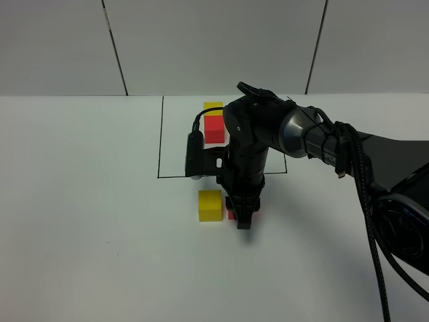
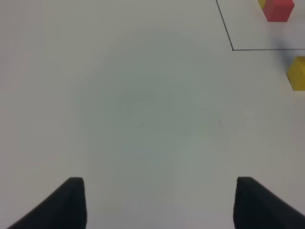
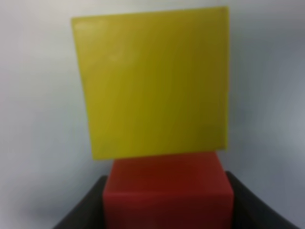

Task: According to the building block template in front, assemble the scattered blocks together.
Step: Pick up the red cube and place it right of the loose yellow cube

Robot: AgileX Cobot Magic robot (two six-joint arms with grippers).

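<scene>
The right hand [image 1: 242, 218] is clamped on the red cube [image 3: 167, 191], which sits on the table [image 1: 80, 201] just right of the loose yellow cube [image 1: 210, 205] and appears to touch it. Beyond them, on the far side, lies the building block template [image 1: 214, 126]. The left hand [image 2: 159, 202] hangs over bare table to the left, its fingers apart.
</scene>
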